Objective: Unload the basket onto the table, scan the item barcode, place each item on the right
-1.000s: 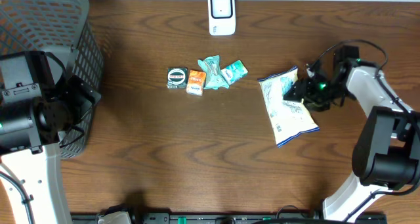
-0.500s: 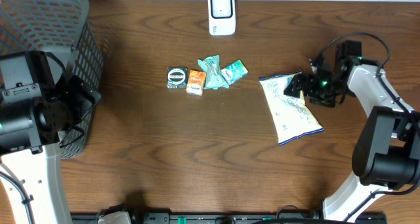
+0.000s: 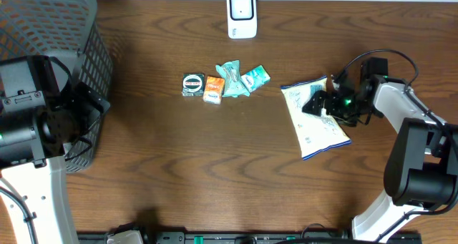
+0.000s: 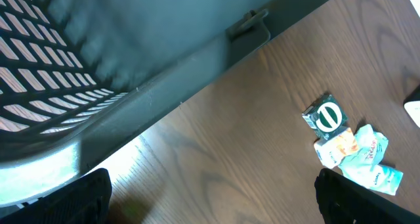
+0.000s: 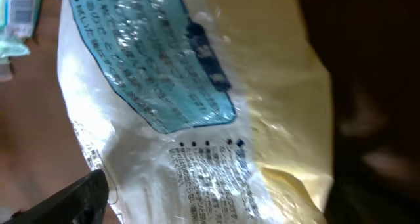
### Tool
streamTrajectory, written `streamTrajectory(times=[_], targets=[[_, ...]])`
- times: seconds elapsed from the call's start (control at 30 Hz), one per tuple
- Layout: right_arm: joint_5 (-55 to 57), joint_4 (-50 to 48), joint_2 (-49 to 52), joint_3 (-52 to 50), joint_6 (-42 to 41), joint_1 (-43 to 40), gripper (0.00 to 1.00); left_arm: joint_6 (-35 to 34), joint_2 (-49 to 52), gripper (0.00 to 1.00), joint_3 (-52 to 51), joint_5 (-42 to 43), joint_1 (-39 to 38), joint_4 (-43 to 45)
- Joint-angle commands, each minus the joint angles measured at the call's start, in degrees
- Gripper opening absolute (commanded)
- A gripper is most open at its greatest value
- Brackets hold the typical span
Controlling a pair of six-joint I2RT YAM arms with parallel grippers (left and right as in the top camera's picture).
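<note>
Holding anything on the right side yet? (Desk)

Not that I can see. My right gripper (image 3: 319,101) sits low at the far right corner of the snack bag (image 3: 318,126). Its fingers are spread wide on either side of the crinkled film, and no pinch shows. The bag lies flat on the table (image 3: 179,172), right of centre, with its blue label up. (Operator)

Why come in at that corner? (Desk)

It is the edge nearest my arm. I also judge the bag to be a loose pillow, so a grip near the top seam would lift it without crushing the print. My wrist camera shows small text and the blue panel but no barcode I can make out. It may be on the underside. (Operator)

And the scanner? (Desk)

The scanner (image 3: 242,15) stands at the far edge, left of the bag and well apart from it. The bag would have to be carried there and probably turned over. The small packets (image 3: 225,83) lie near the middle, between the two, so I would lift the bag clear of them on the way. (Operator)

The left arm? (Desk)

Parked beside the basket (image 3: 93,36) at far left, with the left gripper (image 4: 211,184) released and empty, out of the way. (Operator)
</note>
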State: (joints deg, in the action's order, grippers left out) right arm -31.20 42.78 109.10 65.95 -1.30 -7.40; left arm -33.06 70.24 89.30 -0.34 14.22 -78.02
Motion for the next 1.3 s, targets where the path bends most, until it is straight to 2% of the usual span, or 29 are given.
streamTrajectory(times=[0.0,0.17,0.37,0.43,0.47,0.5,0.57,0.6,0.67,0.87,1.1,1.2,1.27], targets=[[-0.79,1.44,2.78,-2.71,-1.01,1.46,0.99,-0.24,-0.26,0.98,0.61,-0.35,0.35,-0.17],[-1.31,7.89,2.78,1.7,-0.74,1.46,0.99,-0.24,-0.26,0.98,0.61,-0.35,0.35,-0.17],[4.31,7.52,2.8,1.75,-1.31,2.56,0.99,-0.24,-0.26,0.98,0.61,-0.35,0.35,-0.17],[6.47,5.77,3.02,1.31,-4.66,4.09,0.97,-0.24,-0.26,0.98,0.61,-0.35,0.35,-0.17],[6.58,4.48,3.28,0.94,-5.79,5.03,0.91,-0.24,-0.26,0.98,0.61,-0.35,0.35,-0.17],[6.69,3.43,3.58,0.66,-6.43,6.03,0.77,-0.24,-0.26,0.97,0.61,-0.35,0.35,-0.17],[6.67,2.71,4.09,0.59,-6.43,7.17,0.56,-0.24,-0.26,0.98,0.61,-0.35,0.35,-0.17],[6.69,1.99,4.35,0.59,-6.67,8.28,0.28,-0.24,-0.26,0.98,0.61,-0.35,0.35,-0.17],[6.6,1.55,4.31,0.7,-7.72,9.09,0.01,-0.24,-0.26,0.98,0.61,-0.35,0.35,-0.17],[-1.84,3.54,2.69,5.92,-8.35,8.09,0.01,-0.24,-0.26,0.98,0.61,-0.35,0.35,-0.17],[-4.46,2.67,-0.02,16.33,-8.33,7.5,0.01,-0.24,-0.26,0.98,0.61,-0.35,0.35,-0.17],[-9.62,-3.5,-0.11,19.43,-8.63,7.78,0.01,-0.24,-0.26,0.98,0.61,-0.35,0.35,-0.17],[-12.13,-11.93,-0.11,19.71,-11.28,8.57,0.01,-0.24,-0.26,0.98,0.61,-0.35,0.35,-0.17]])
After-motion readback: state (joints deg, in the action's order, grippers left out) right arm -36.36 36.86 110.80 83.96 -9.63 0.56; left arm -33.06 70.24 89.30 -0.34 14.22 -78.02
